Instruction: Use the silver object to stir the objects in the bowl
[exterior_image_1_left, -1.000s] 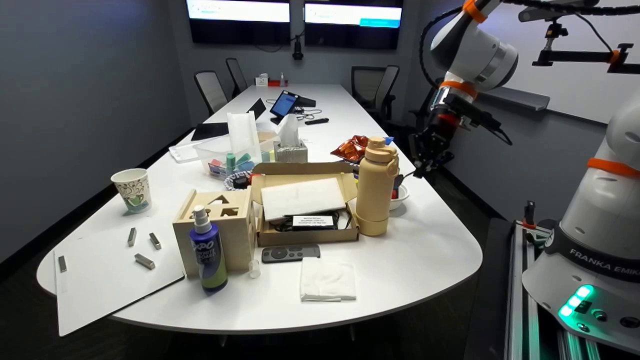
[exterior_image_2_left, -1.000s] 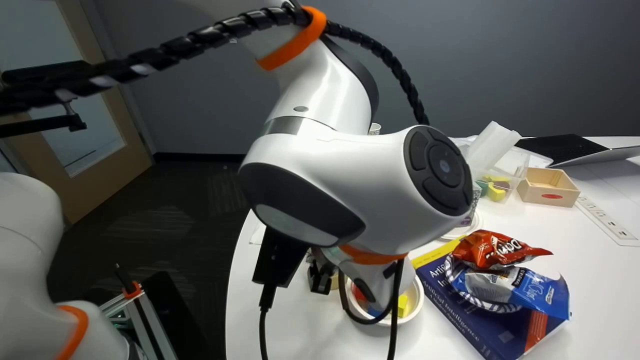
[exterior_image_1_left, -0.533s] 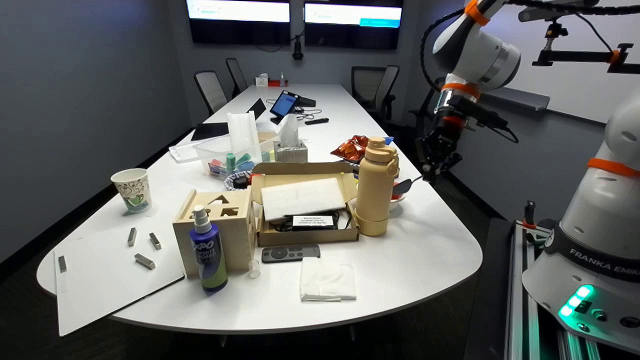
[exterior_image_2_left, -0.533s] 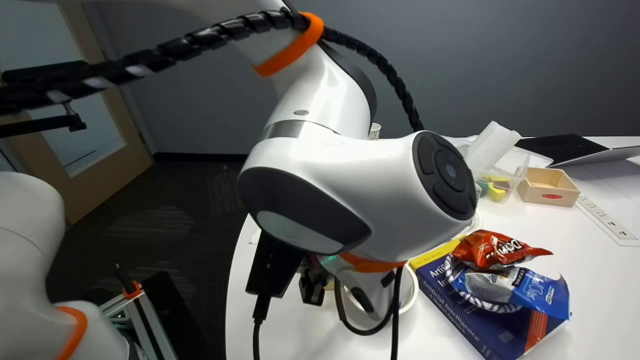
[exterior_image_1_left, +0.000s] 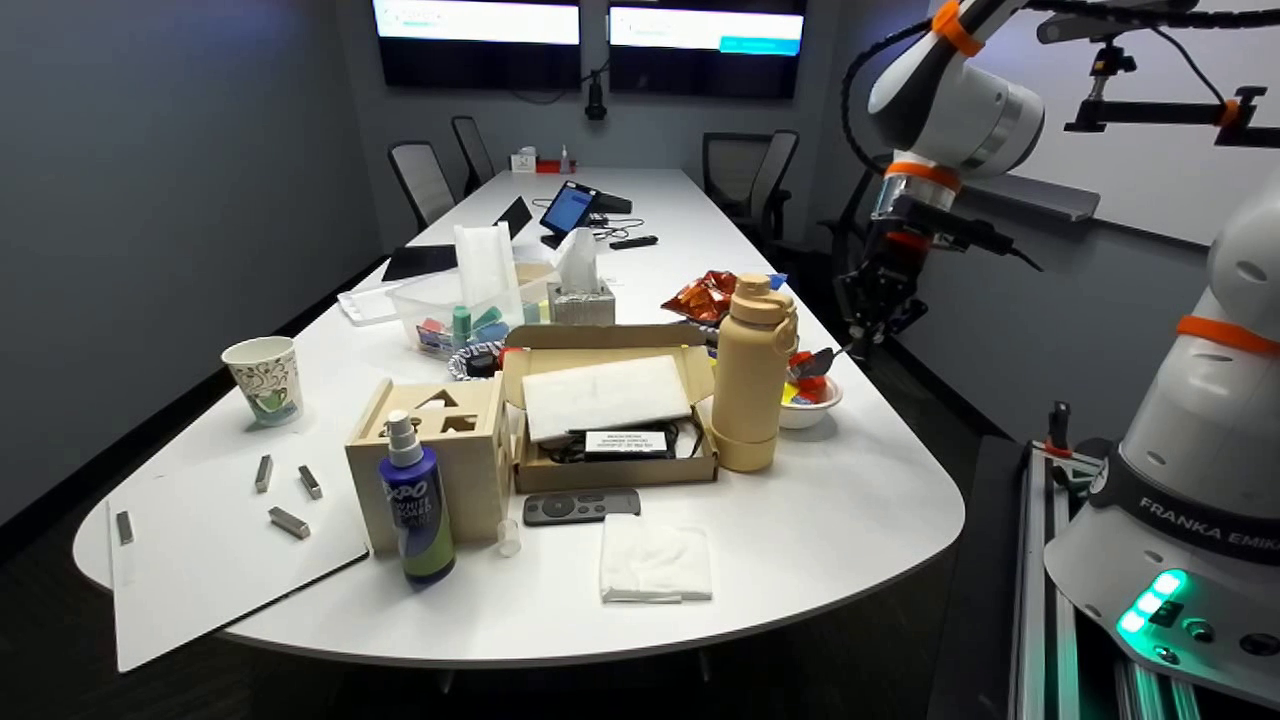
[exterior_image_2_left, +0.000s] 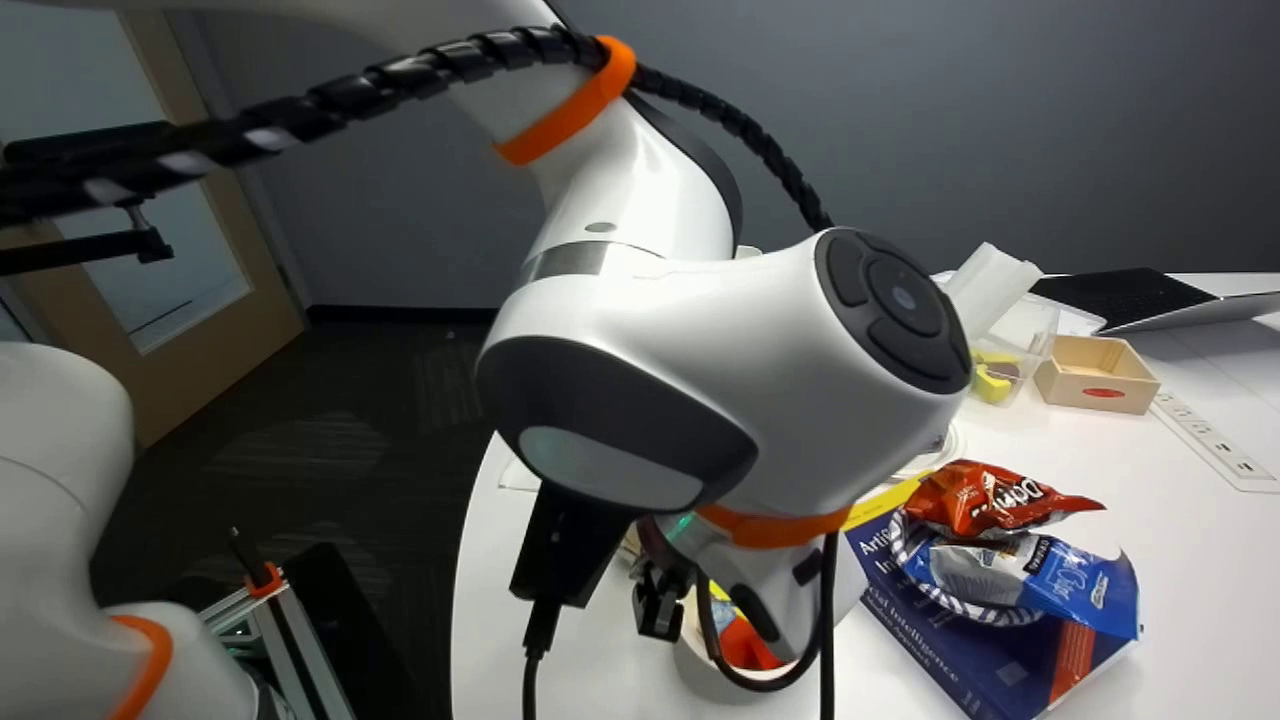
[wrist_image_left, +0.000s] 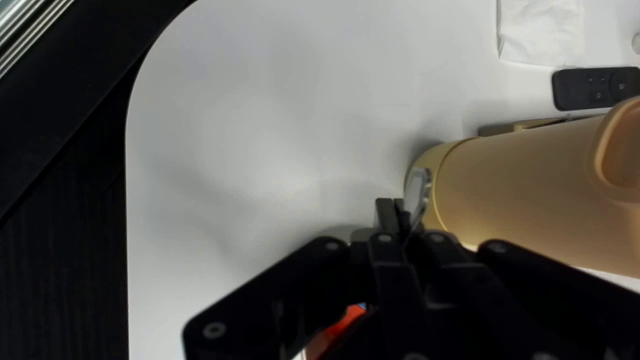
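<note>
White tabletop (exterior_image_1_left: 840, 530), crowded. Left to right in an exterior view: whiteboard panel (exterior_image_1_left: 220, 560) stuck out past the near left corner, four small grey blocks (exterior_image_1_left: 289, 522) lay on it. Patterned paper cup (exterior_image_1_left: 265, 380) stood by the left edge. Wooden box (exterior_image_1_left: 475, 490) with cut-out holes sat further in, purple spray bottle (exterior_image_1_left: 420, 525) upright in front of it, toward the near edge. Tissue box (exterior_image_1_left: 583, 308) was set back from that edge. Cardboard box (exterior_image_1_left: 615, 478), lid up, came next; black remote (exterior_image_1_left: 575, 507) lay in front, folded white napkin (exterior_image_1_left: 655, 560) closest to the near edge. Red snack bag (exterior_image_1_left: 703, 297) lay toward the right edge, tan jug (exterior_image_1_left: 747, 400) upright and closer to the near edge.

Bowl (exterior_image_1_left: 805, 416) sat near the right edge, partly hidden by the jug; whether they touched was unclear. Red-orange pieces (exterior_image_1_left: 815, 388), with some yellow, were in it. Silver object (exterior_image_1_left: 815, 363) was tilted, flat dark end over the bowl and overlapping the pieces; contact couldn't be made out. Gripper (exterior_image_1_left: 860, 342) showed at the right edge. Fingers (wrist_image_left: 386, 215) were narrow, pinched on the silver object; wrist view had a shiny end of it poking past the tips, blurred. Robot arm (exterior_image_2_left: 730, 340) hid part of the bowl in an exterior view; robot base (exterior_image_1_left: 1185, 420) stood off the tabletop, beyond the near right corner.
</note>
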